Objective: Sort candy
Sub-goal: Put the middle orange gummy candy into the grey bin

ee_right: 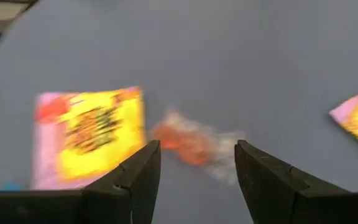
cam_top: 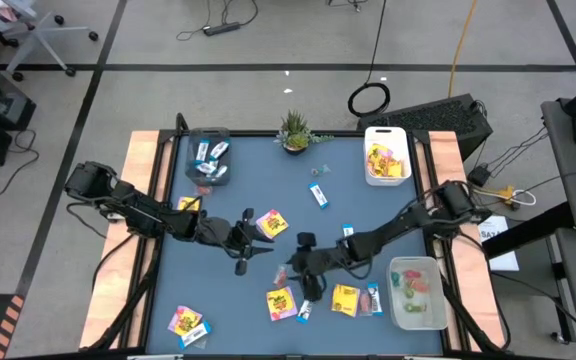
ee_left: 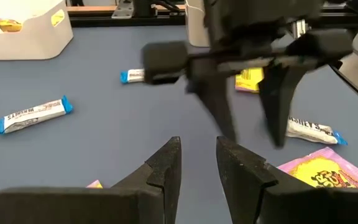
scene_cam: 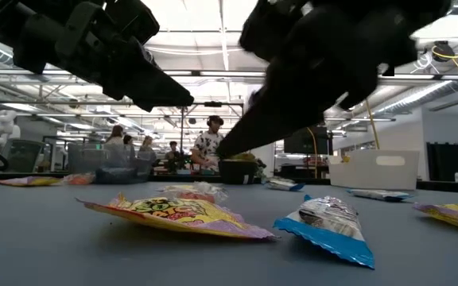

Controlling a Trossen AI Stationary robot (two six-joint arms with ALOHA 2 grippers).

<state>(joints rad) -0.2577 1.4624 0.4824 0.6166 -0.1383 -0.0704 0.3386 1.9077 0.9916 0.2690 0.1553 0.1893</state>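
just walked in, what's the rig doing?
Sorting candy on the blue table. The right gripper is open, hovering over a small red wrapped piece beside a yellow packet. The left gripper waits mid-table, open and empty. Three bins already hold some candy: bars in the clear one, yellow packets in the white one, small pieces in the third. Plenty remains loose.

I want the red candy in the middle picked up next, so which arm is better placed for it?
The right. Its gripper is open directly over the small red candy, fingers on either side. The left gripper hangs off to the side, holding nothing.
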